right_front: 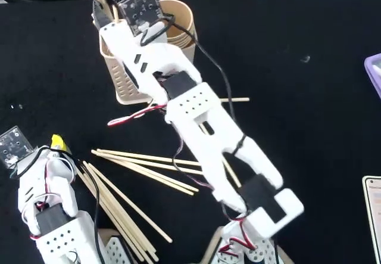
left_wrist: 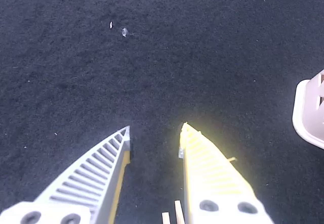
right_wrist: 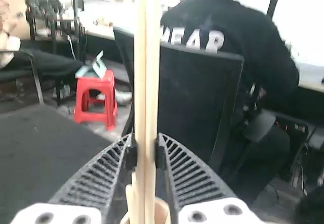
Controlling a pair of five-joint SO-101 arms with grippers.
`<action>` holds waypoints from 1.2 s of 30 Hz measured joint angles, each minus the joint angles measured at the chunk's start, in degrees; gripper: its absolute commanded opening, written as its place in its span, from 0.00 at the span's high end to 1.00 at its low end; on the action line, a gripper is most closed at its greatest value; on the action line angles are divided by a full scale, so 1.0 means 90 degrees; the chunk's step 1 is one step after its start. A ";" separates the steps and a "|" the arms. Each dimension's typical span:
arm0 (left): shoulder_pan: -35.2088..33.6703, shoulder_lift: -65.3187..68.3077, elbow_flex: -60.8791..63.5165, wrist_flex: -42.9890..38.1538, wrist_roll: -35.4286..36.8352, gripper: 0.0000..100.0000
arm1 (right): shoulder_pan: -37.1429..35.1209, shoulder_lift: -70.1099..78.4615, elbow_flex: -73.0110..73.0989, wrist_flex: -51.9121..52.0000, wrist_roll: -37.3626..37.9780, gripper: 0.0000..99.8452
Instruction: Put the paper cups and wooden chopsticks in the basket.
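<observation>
Now the right arm's fingers [right_wrist: 187, 176] clamp pale wooden chopsticks [right_wrist: 145, 57] upright over the beige slatted plastic basket [right_front: 122, 85], while the left arm's fingers [left_wrist: 207, 168] stand apart.

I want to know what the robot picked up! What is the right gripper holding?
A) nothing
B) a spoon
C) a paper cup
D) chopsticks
D: in the right wrist view, the right gripper is shut on chopsticks, which stand upright between its fingers.
</observation>
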 measured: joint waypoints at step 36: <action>0.0000 0.0000 0.0000 0.0000 0.0000 0.83 | -0.1143 -0.0400 -0.0391 0.9153 0.0811 0.86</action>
